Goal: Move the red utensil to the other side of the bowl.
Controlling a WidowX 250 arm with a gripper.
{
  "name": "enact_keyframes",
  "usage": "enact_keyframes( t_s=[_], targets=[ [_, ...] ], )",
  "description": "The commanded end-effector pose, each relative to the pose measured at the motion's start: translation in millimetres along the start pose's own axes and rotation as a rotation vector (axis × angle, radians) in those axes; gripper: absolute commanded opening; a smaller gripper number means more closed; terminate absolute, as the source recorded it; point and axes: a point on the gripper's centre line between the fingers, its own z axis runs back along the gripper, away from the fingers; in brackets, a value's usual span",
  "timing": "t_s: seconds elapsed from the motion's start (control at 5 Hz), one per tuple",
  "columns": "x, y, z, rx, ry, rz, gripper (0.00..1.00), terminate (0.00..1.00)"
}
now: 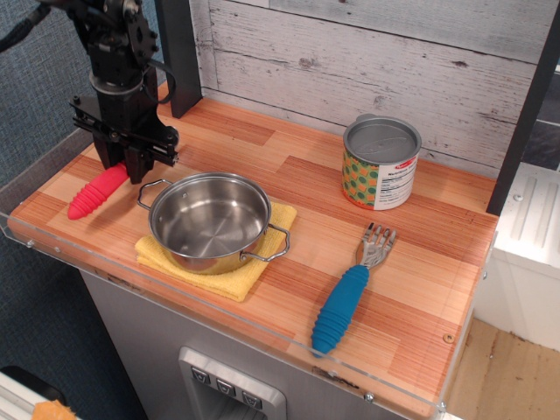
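Counts: one bowl (210, 220) sitting on one yellow cloth (233, 279), one red utensil (97, 192), one blue-handled fork (346, 299), one tin can (380, 163). Red utensil is showing a thick ribbed red handle; its metal end is hidden under the gripper (131, 171). It is held just left of the bowl, apart from it. Gripper is clenching that hidden end

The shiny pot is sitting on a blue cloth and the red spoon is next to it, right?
Not quite: the cloth under the shiny pot is yellow, not blue, as the observation.image view shows. The red spoon is next to it.
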Motion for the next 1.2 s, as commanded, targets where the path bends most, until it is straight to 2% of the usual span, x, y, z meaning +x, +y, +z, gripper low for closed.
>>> enact_keyframes(
  t_s=[0.0,0.2,0.8,1.0],
  targets=[
    [2,5,6,0.011,-0.005,0.031,0.00,0.00],
    [1,9,8,-0.001,-0.022,0.039,1.00,0.00],
    [1,19,28,0.013,-0.063,0.069,1.00,0.00],
    [7,20,48,0.032,-0.085,0.077,1.00,0.00]
  ],
)
